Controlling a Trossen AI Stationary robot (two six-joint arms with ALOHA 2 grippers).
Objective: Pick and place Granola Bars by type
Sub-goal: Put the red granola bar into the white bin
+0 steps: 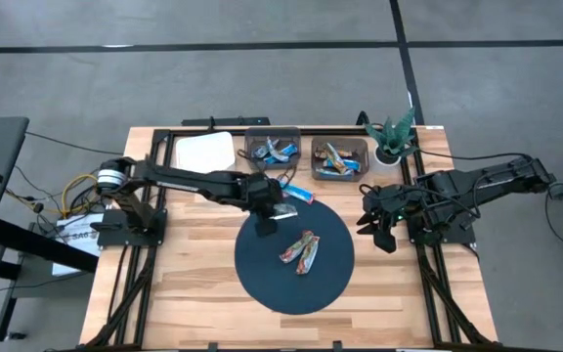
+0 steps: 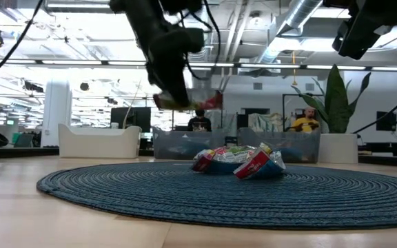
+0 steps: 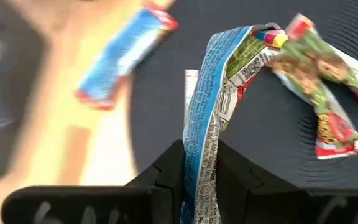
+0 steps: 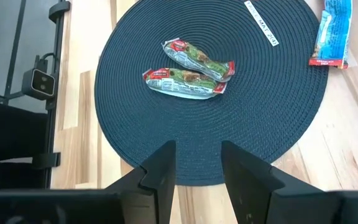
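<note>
The left tool (image 1: 267, 217) hangs above the mat (image 1: 262, 274) at its 11 o'clock edge, pinching a blue-edged bar (image 3: 205, 134) that dangles between its fingers (image 3: 166, 180), clear of the mat. Two red-ended bars (image 1: 301, 251) lie touching near the mat's centre. A blue bar (image 1: 298, 194) lies on the wooden surface (image 1: 194, 293) just off the mat at 12 o'clock. Two bins (image 1: 272, 149) at the far edge hold more bars. The right tool (image 1: 377, 227) waits off the mat at 3 o'clock, its fingers (image 4: 160, 168) spread and holding nothing.
</note>
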